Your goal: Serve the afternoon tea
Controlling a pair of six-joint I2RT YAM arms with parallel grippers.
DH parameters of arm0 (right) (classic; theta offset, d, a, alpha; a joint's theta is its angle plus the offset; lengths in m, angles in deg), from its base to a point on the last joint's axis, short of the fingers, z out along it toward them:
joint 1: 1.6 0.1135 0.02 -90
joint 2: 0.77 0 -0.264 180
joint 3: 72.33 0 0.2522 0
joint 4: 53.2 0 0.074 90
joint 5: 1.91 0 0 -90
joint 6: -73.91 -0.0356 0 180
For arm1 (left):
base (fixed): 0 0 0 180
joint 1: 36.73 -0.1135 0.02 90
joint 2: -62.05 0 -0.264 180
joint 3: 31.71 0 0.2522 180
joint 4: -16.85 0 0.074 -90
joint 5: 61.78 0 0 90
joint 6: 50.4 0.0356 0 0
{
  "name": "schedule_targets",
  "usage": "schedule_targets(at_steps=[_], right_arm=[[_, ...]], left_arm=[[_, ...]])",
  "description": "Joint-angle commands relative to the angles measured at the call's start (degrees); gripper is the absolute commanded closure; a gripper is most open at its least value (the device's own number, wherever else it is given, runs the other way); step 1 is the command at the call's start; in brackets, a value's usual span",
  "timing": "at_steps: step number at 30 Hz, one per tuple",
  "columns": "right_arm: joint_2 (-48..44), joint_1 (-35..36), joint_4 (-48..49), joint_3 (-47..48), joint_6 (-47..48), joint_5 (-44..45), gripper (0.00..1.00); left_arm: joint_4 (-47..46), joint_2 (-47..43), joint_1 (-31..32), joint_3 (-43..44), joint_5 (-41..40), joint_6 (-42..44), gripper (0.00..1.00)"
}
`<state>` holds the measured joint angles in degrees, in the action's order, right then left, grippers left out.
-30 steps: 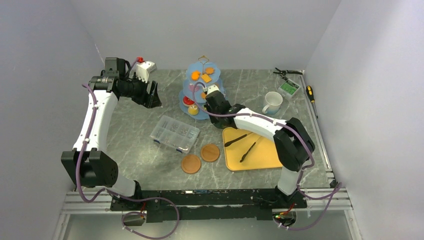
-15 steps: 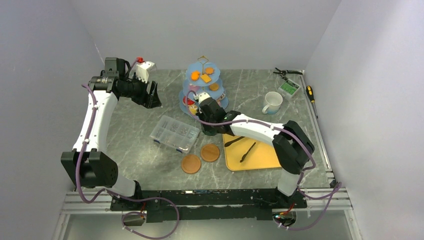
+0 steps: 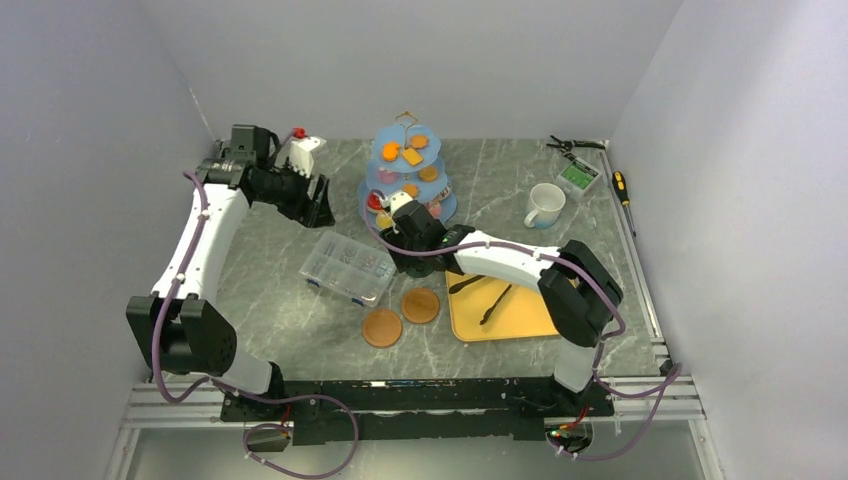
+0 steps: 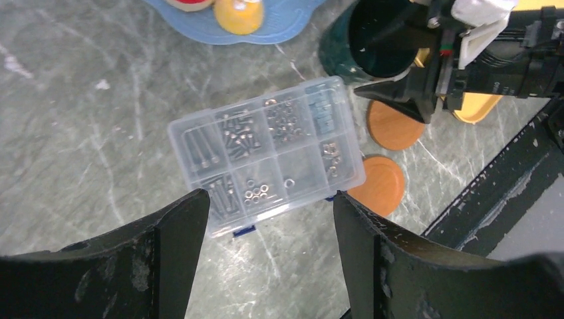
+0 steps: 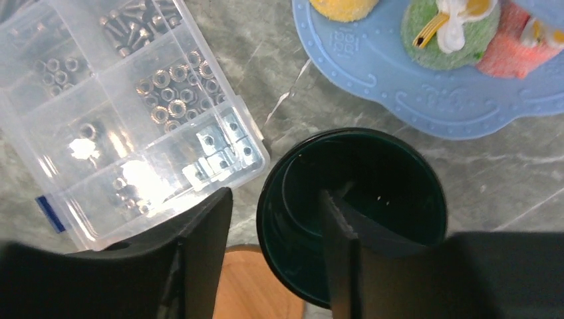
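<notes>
— What is hidden from you?
— The dark-green mug (image 5: 386,193): my right gripper (image 5: 274,199) covers its near rim, and I cannot make out a handle. My jaws there stand parted, one finger inside the glossy round wall and one outside, pinching nothing.
— And the left?
— My left gripper (image 4: 269,199) hangs wide open and empty above the clear compartment box (image 4: 266,153) on grey veined stone (image 4: 80,119). Beyond the mug, the light-blue stand (image 5: 412,100) and its cakes (image 5: 452,33) are cropped.

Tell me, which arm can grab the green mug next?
Right. The right gripper is open astride the rim of the dark-green mug, one finger inside. The left gripper hangs open above the clear box, away from the mug.
</notes>
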<state>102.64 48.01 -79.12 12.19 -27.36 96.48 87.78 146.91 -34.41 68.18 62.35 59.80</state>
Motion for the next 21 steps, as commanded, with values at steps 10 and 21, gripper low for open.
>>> schedule_targets(at_steps=[10,21], right_arm=[[-23.57,-2.17,1.89,-5.86,3.51,-5.77,0.12],[-46.59,-16.09,2.99,-26.86,-3.38,-2.81,0.10]], left_arm=[[-7.15,7.43,15.95,-1.07,-6.50,-6.25,0.28],[-10.57,25.15,25.01,8.20,-8.73,-10.92,0.31]])
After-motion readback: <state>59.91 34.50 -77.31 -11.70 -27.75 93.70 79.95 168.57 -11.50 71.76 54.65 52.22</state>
